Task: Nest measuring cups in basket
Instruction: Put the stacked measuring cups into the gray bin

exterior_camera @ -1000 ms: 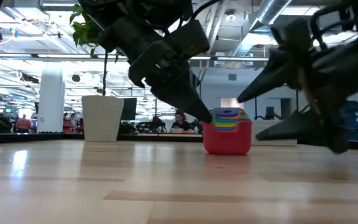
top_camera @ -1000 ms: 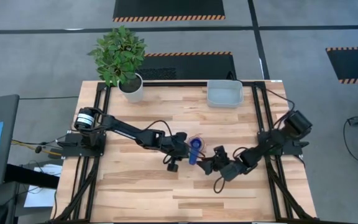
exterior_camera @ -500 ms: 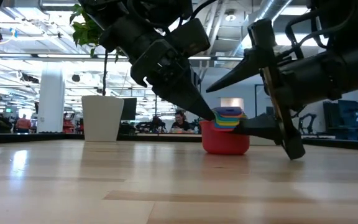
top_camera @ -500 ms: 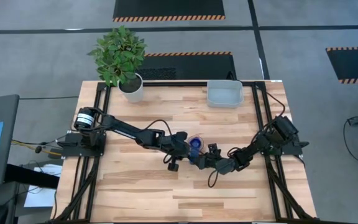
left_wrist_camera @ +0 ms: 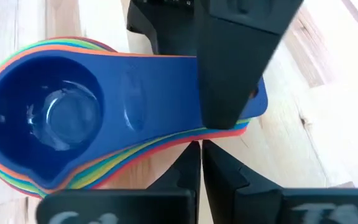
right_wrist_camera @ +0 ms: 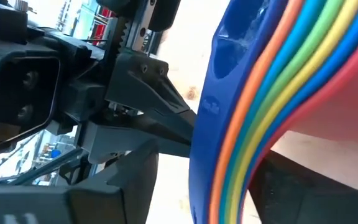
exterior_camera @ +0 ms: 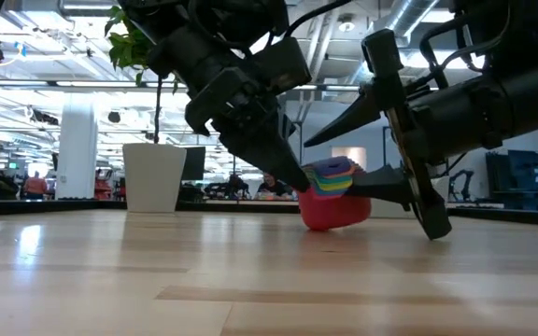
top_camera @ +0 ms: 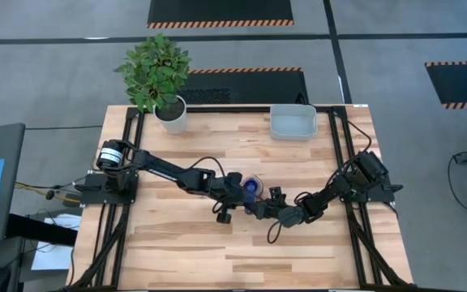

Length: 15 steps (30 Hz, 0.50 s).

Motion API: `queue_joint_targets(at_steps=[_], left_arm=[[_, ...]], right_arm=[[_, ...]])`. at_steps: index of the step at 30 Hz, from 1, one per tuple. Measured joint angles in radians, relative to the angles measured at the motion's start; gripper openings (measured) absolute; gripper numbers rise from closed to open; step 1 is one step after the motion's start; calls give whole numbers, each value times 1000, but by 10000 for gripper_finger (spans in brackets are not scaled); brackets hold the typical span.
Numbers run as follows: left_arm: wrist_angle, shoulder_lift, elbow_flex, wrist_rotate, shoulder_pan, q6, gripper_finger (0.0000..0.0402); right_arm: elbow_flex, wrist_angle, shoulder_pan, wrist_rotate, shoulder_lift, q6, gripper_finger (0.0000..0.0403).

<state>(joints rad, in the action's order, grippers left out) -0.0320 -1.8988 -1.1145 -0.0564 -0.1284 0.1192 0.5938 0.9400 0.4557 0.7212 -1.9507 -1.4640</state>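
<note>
Nesting done: rainbow stack of round plastic measuring cups (exterior_camera: 332, 194), dark blue on top, red outermost, tipped on the wooden worktop (top_camera: 217, 251) mid-centre. Left end effector (top_camera: 247, 197) shut, empty, tips against the stacked handles. Right end effector (exterior_camera: 374, 149) spread around the stack, grip not confirmed. Outstanding: transfer to translucent grey-blue rectangular plastic basket (top_camera: 292, 122), well apart at far edge.

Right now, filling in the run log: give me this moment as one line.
stack of cups: nested, tilted on table | left gripper: shut, empty, tips against stack handles | right gripper: closing around stack | basket: empty, far edge
</note>
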Motion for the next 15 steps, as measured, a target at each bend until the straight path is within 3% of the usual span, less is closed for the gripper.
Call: queue_joint_targets(at_steps=[9,15], left_arm=[[4,0,0,2,-8,11,6],[57,0,0,10,-6,19,6]], right_arm=[[0,-16,-6,-16,0,-5,182],[-1,-15,-6,-21,0,-9,173]])
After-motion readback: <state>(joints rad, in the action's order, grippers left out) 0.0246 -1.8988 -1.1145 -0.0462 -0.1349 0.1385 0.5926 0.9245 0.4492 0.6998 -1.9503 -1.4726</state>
